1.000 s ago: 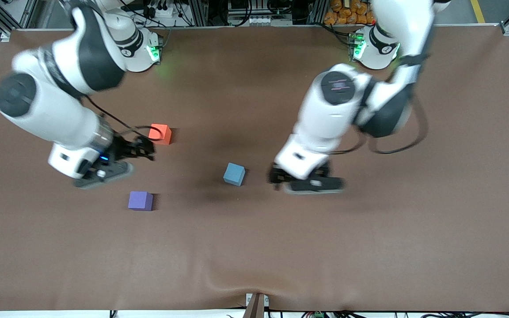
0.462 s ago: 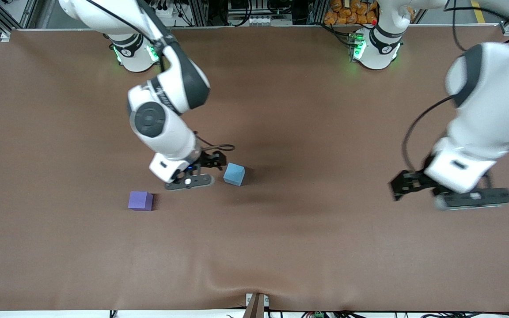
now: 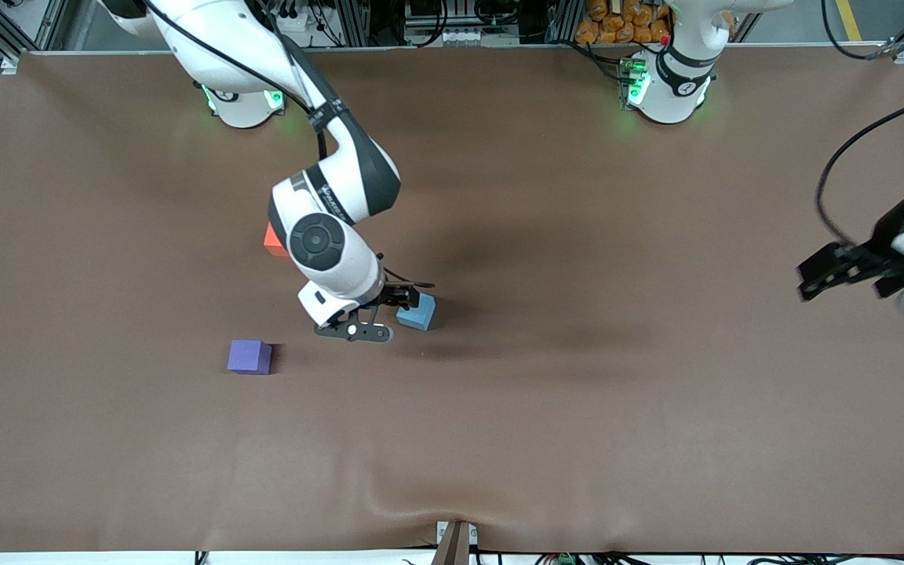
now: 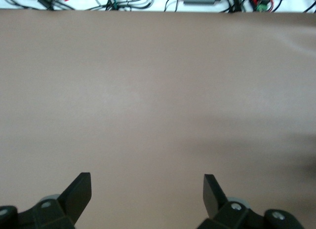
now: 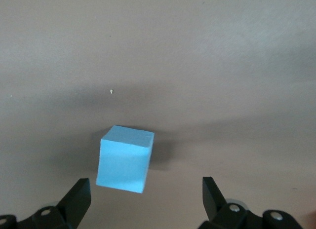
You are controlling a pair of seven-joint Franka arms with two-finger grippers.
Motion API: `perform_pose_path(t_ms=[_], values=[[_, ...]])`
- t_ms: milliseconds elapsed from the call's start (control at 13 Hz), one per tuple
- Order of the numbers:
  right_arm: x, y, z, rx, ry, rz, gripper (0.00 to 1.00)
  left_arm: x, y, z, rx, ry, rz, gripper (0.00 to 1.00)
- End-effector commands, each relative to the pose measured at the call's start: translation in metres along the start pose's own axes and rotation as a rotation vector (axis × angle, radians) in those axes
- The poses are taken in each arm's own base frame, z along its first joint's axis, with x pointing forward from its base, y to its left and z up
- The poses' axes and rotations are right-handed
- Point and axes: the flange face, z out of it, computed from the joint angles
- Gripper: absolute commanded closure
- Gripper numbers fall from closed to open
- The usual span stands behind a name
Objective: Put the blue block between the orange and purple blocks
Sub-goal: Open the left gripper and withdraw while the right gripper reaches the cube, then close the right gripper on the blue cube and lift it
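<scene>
Right then, my right gripper (image 3: 403,300) hung low over the table (image 3: 546,408), just beside the blue block (image 3: 417,311) on the side toward my right arm's end. Its fingers (image 5: 76,199) stood wide apart with nothing between them; in the right wrist view the blue block (image 5: 125,158) sat on the brown cloth ahead of the fingertips, closer to one finger than to the other, and neither touched it.

That block rested flat near the middle of the table. My orange block (image 3: 272,240) lay farther from the front camera and toward my right arm's end, mostly hidden under my right arm's wrist, only one corner showing. My purple block (image 3: 249,356) lay nearer the front camera than both, well apart from the blue one.

My left gripper (image 3: 844,271) was moving through the air over the table's edge at my left arm's end. Its fingers (image 4: 78,193) were spread wide and held nothing, with only bare cloth under them.
</scene>
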Motion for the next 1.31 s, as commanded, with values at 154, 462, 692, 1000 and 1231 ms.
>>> perform_pose_path(t_ms=[154,462,692,1000,1231], values=[[-0.013,-0.036,0.036,0.009,0.047,0.055,0.00,-0.064,-0.013,-0.015,-0.002,-0.024,0.003,0.00],[-0.015,-0.036,0.052,-0.028,0.052,0.027,0.00,-0.075,-0.014,-0.022,0.003,-0.074,-0.001,0.00],[-0.014,-0.032,0.064,-0.052,0.049,0.019,0.00,-0.074,-0.019,-0.043,0.005,-0.079,-0.010,0.00],[-0.010,-0.033,0.089,-0.036,0.075,0.020,0.00,-0.077,-0.025,-0.048,0.008,-0.104,-0.018,0.00],[-0.011,-0.037,0.104,-0.023,0.086,0.026,0.11,-0.077,-0.026,-0.050,0.008,-0.101,-0.020,0.00]])
